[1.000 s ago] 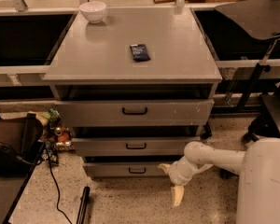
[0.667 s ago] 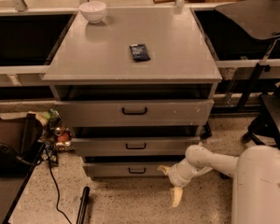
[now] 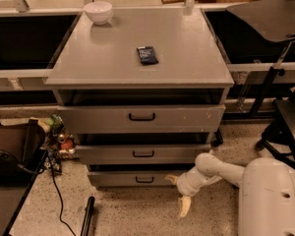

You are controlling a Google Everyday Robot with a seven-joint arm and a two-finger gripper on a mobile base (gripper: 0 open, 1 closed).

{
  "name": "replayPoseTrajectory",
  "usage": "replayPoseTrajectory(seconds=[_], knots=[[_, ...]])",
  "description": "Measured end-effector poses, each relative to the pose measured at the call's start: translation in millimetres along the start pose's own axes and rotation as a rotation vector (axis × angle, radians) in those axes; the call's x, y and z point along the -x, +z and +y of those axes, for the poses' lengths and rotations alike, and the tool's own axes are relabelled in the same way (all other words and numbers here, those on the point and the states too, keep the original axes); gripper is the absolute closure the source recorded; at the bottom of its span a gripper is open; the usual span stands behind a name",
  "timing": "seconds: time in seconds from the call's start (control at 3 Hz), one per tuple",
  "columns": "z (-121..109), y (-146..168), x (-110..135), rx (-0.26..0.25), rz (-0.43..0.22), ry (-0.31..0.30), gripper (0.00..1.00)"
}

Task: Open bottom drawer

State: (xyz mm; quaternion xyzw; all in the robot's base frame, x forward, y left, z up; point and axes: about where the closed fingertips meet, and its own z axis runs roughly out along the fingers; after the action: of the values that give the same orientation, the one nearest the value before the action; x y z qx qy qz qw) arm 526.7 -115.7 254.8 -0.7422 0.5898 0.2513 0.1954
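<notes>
I see my white arm's tool (image 3: 177,195) low near the floor, just right of the narrow grey metal bottom drawer (image 3: 113,180), fingers spread and holding nothing, seemingly placed to reach left for its small black loop handle (image 3: 144,179).

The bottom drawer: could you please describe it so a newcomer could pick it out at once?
Find the grey cabinet in the middle. The bottom drawer is the lowest of its three, nearest the floor, with the narrowest, shortest front and a black handle; the open gripper hangs beside its right end.
</notes>
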Motion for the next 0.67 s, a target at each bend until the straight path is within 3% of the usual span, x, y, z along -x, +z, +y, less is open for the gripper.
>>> replayPoseTrajectory(seconds=[0.67], knots=[[-36, 12, -26, -0.155, 0.016, -0.050, 0.00]])
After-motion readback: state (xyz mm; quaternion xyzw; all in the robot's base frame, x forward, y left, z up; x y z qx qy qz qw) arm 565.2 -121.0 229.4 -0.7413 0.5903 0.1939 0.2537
